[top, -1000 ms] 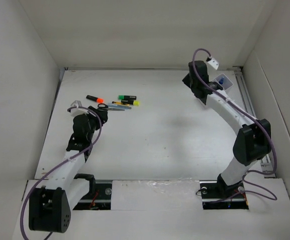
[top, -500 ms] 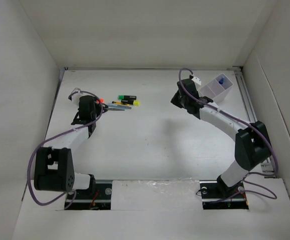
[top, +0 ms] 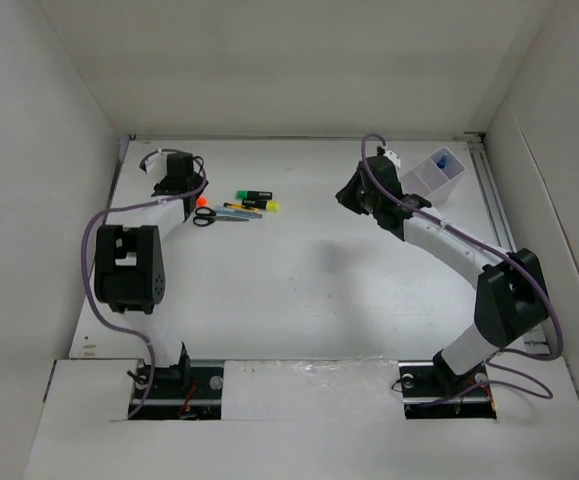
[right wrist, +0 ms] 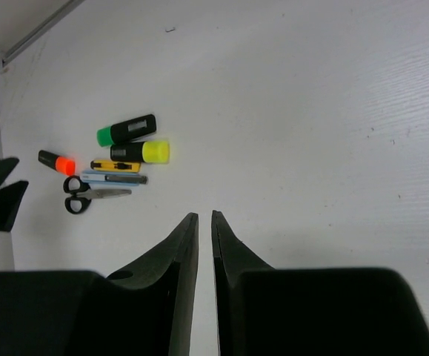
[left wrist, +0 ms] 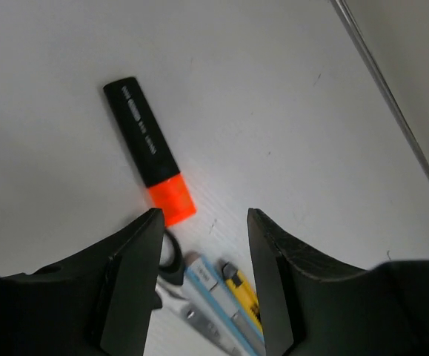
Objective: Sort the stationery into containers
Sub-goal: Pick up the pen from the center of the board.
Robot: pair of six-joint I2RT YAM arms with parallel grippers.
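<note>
The stationery lies in a cluster at the far left: an orange-ended highlighter (top: 201, 201), black-handled scissors (top: 204, 216), a green-ended highlighter (top: 253, 194), a yellow-ended highlighter (top: 265, 207) and two thin cutters, one yellow (top: 233, 207). My left gripper (top: 186, 189) is open and empty, just above the orange highlighter (left wrist: 147, 149); its orange end lies by my left fingertip (left wrist: 153, 220). The white divided box (top: 421, 184) stands at the far right with a blue-capped bottle (top: 442, 158) in it. My right gripper (top: 348, 197) is shut and empty, left of the box.
The right wrist view shows the cluster far ahead: the green highlighter (right wrist: 127, 130), the yellow one (right wrist: 141, 152), the scissors (right wrist: 88, 199). The scissors' handle (left wrist: 172, 257) and both cutters (left wrist: 225, 297) lie between my left fingers. White walls close the table on three sides.
My left arm has swung toward the far left corner and its gripper now hangs over the orange highlighter. My right gripper left the box, moved left, then held still.
</note>
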